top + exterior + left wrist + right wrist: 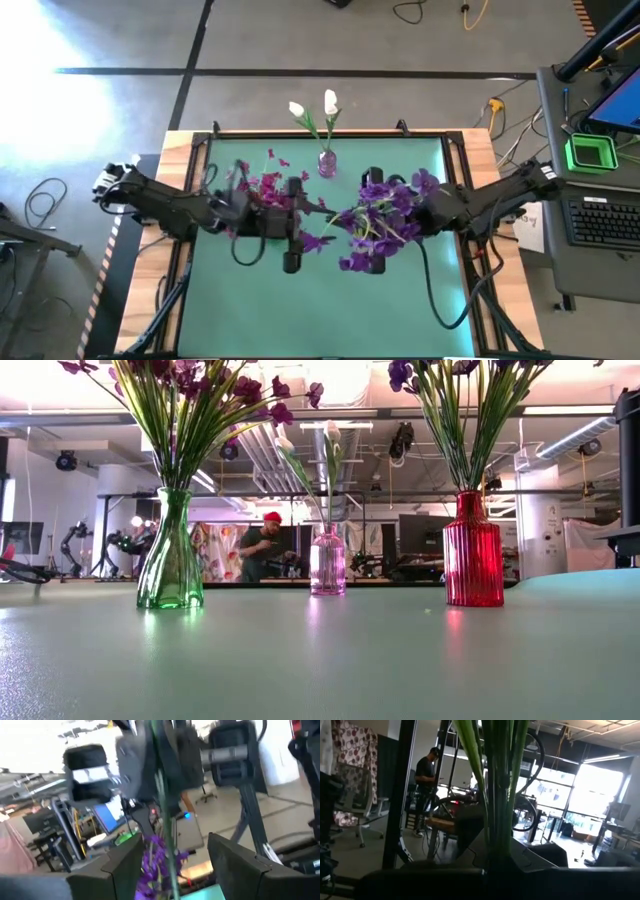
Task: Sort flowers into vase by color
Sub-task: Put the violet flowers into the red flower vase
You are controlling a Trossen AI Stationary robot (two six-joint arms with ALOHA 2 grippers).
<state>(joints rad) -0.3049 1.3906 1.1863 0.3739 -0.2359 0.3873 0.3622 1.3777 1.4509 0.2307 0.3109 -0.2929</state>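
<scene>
Green stems (497, 790) fill the right wrist view; right tool's shut on them. Left tool (172, 865), fingers apart around one stem, hovers by the purple flowers (385, 215) above the tabletop (300, 300).

My counter (330, 300) is covered by a green mat inside a pale wooden border. Three glass vases stand directly on it. Looking level across the mat, I see a green vase (170, 565) to one side, a small pink vase (327, 562) farther back between the others, and a ribbed red vase (473, 550) on the other side. All three stand upright and well apart.
</scene>
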